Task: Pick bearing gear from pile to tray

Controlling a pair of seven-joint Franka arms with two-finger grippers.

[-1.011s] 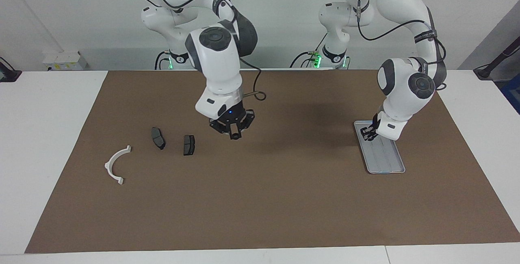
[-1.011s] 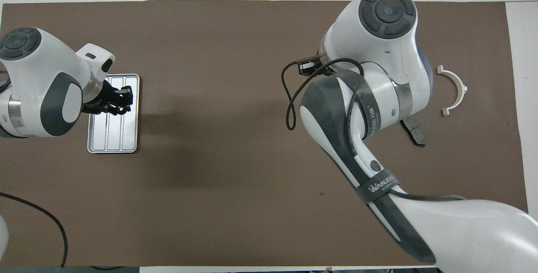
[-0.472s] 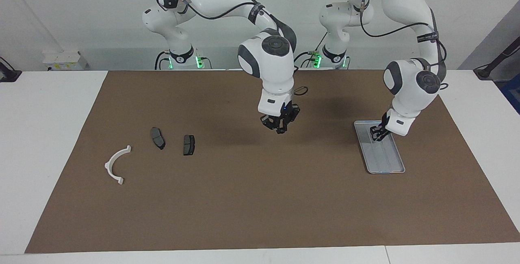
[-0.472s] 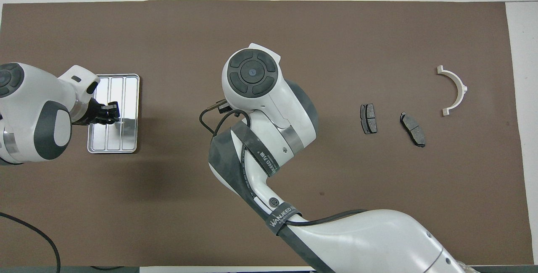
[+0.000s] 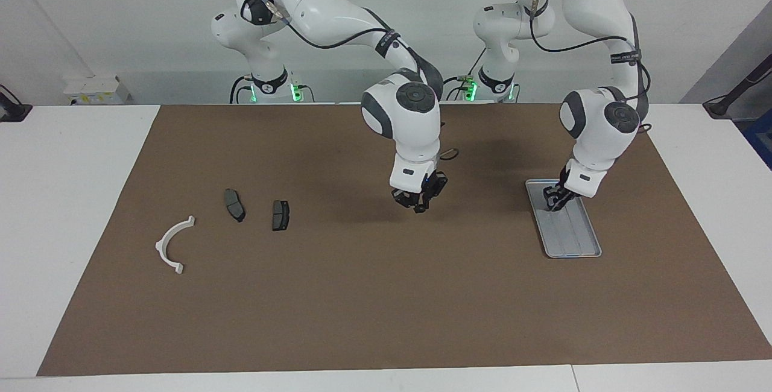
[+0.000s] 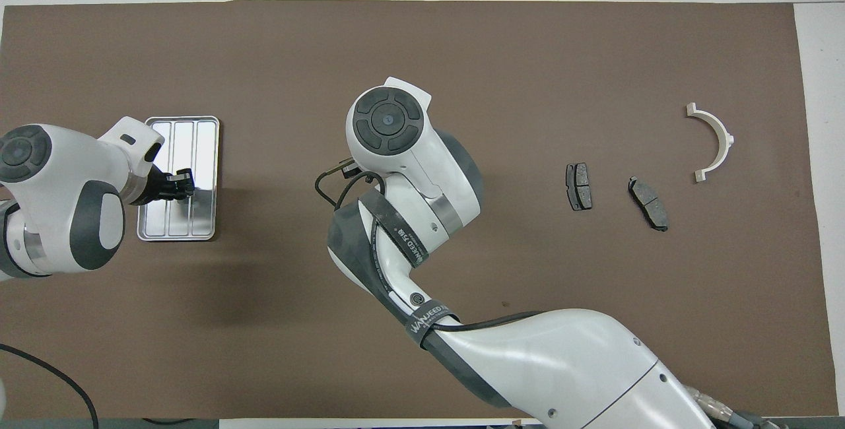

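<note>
The pile lies at the right arm's end of the brown mat: a white half-ring bracket (image 5: 170,246) (image 6: 716,142) and two dark grey brake pads (image 5: 234,205) (image 5: 280,215). My right gripper (image 5: 418,205) hangs over the middle of the mat, shut on a small black round piece at its tips. In the overhead view the arm's own wrist hides it. The light-grey ribbed tray (image 5: 573,241) (image 6: 204,145) lies at the left arm's end. My left gripper (image 5: 553,196) (image 6: 183,183) is low over the tray's end nearer to the robots.
The brown mat (image 5: 386,307) covers most of the white table. A black cable loops beside the right wrist (image 6: 327,185). No other loose black pieces show on the mat.
My right gripper has travelled from beside the brake pads to over the mat's middle, toward the tray. My left gripper has shifted a little over the tray.
</note>
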